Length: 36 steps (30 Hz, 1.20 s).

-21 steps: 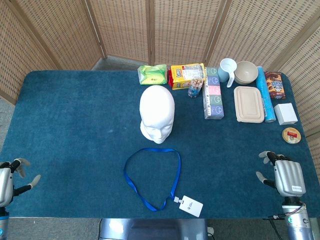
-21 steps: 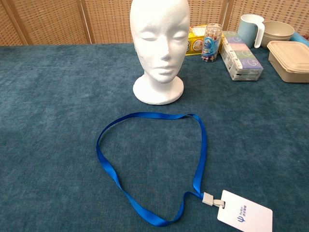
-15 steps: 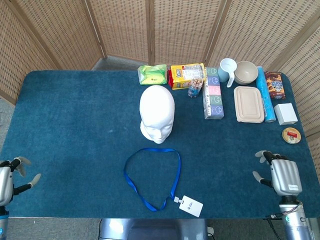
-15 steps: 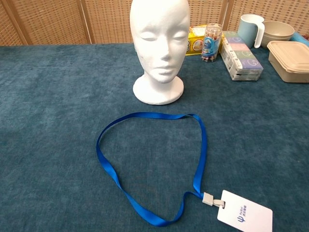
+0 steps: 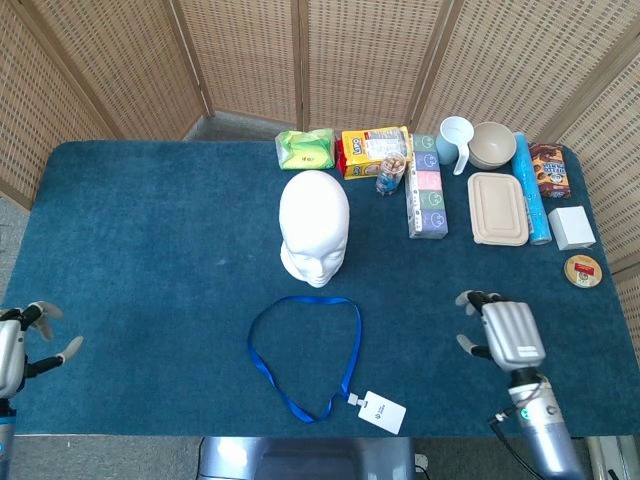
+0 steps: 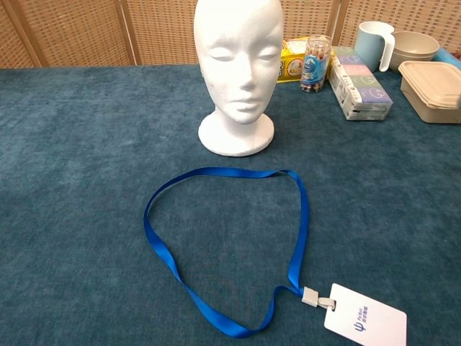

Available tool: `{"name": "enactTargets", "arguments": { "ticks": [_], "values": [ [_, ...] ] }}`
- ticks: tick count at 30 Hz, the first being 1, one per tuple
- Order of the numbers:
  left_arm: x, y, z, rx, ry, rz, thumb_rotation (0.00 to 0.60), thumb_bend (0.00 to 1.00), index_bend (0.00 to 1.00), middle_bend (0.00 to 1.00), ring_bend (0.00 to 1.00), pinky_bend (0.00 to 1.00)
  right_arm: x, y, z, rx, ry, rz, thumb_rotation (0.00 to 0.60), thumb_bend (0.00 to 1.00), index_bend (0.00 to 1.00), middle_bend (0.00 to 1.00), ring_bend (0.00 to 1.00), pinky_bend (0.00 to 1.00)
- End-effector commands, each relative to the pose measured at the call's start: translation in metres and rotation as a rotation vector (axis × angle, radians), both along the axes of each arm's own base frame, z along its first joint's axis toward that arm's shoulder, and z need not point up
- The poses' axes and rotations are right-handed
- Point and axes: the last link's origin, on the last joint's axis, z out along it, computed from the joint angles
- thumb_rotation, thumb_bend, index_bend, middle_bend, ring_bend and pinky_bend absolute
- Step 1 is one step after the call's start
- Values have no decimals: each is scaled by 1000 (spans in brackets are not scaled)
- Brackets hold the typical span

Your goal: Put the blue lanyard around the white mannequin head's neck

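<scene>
Right hand (image 5: 505, 334) has slid inward from the desk's right edge toward the blue lanyard (image 5: 303, 352), fingers apart, holding nothing; left hand (image 5: 20, 345) sits at the left edge, likewise spread and empty. Lanyard lies flat near the front edge, just in front of the upright white mannequin head (image 5: 314, 227), so this looks like the approach step. Next: grip the strap and lift the loop open.

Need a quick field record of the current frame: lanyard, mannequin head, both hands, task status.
lanyard: blue ribbon lanyard lying flat in an open loop on the blue cloth table, white badge card clipped on
head: white foam mannequin head upright behind the loop, neck bare
left robot hand: at the table's near-left edge, fingers apart, holding nothing
right robot hand: over the table's near-right, fingers apart, holding nothing
status: lanyard not yet picked up
</scene>
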Motion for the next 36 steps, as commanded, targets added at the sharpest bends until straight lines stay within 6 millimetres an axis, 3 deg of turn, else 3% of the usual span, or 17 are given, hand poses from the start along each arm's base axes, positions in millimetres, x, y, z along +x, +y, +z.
{"name": "enactTargets", "arguments": {
  "ticks": [1,6,9,16,27,36],
  "values": [
    [2,5,-2,-10,5,-8,501,192,470,645,491,356,21,-18,-25,55,39,-6,600,226,371,502,587,668],
    [6,12,-2,-15,7,-17,498,192,470,637,484,356,38,-29,-49,87,68,-27,599,227,356,744,919,933],
    [8,16,-2,-17,16,-22,502,192,470,637,483,356,46,-35,-59,85,78,-24,600,226,356,863,999,999],
    [14,24,-4,-35,25,-38,502,192,470,629,479,356,63,-47,-84,117,52,-14,600,226,358,972,1000,1000],
    [22,31,-7,-57,30,-65,500,191,470,628,476,356,71,-60,-120,180,76,-56,600,227,358,986,1000,1000],
    [21,32,-8,-59,30,-57,502,193,471,628,475,356,80,-66,-131,188,86,-82,600,228,359,987,1000,1000]
  ]
}}
